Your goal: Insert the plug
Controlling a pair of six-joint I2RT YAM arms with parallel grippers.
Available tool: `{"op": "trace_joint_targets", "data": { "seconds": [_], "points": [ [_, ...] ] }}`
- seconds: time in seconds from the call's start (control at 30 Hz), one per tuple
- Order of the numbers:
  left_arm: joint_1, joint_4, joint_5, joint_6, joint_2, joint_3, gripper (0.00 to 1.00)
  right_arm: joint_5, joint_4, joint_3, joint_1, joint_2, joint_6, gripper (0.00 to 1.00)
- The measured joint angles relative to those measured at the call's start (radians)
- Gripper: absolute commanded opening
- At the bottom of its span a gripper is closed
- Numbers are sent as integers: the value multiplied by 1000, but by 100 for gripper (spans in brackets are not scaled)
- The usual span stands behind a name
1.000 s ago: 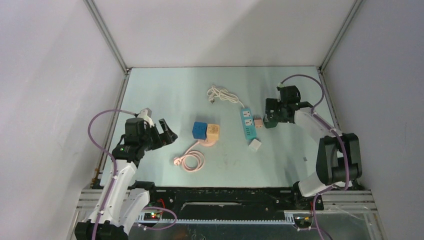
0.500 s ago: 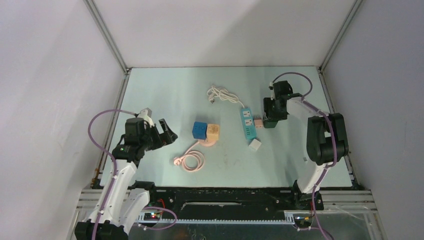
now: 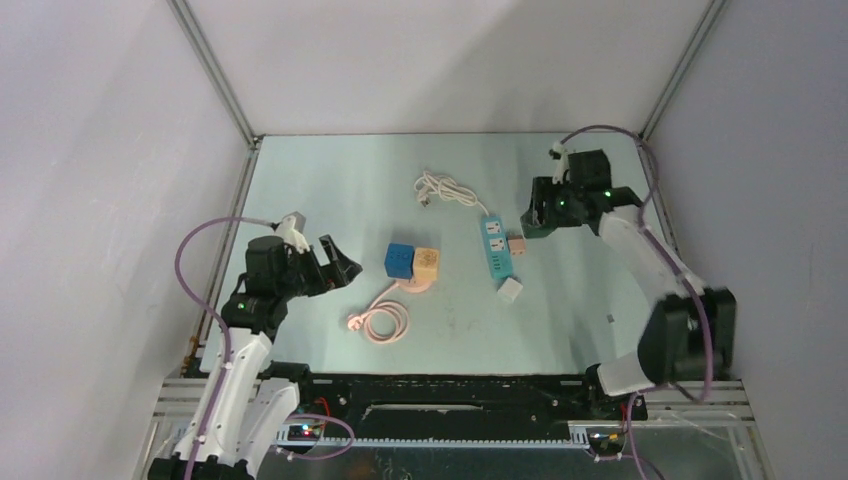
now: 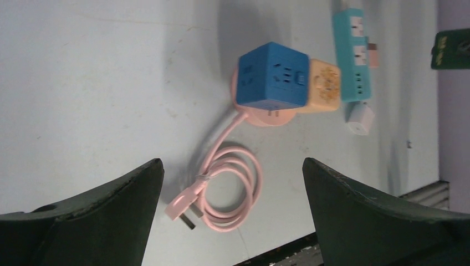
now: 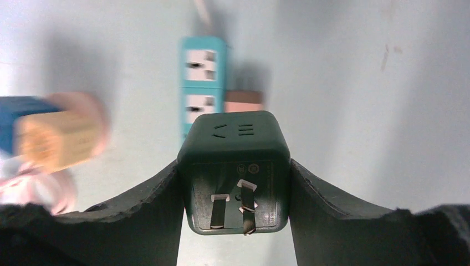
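Camera above: right claw [image 3: 540, 214] hovers just beside teal power strip [image 3: 496, 246], clamped on dark green plug [image 3: 535, 226]; left claw [image 3: 336, 266] spread wide, holding nothing, well apart.

Left wrist: strip lies loose on surface [image 4: 83, 83] (nothing pins it), so push may skid it.

Right wrist: prongs [image 5: 220, 197] face camera, not sockets [image 5: 202, 56]; unless plug is turned, insertion likely misses or jams.
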Motion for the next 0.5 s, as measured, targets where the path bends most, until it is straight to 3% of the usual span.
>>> {"op": "trace_joint_targets", "data": {
  "seconds": [0.23,0.5],
  "points": [
    [-117,99,85,-46,-45,0,98,-272,85,-95,18,-369,76,27],
    [-473,320,127,-89,-6,34,98,-518,180,-259,58,-519,245,27]
  ]
}}
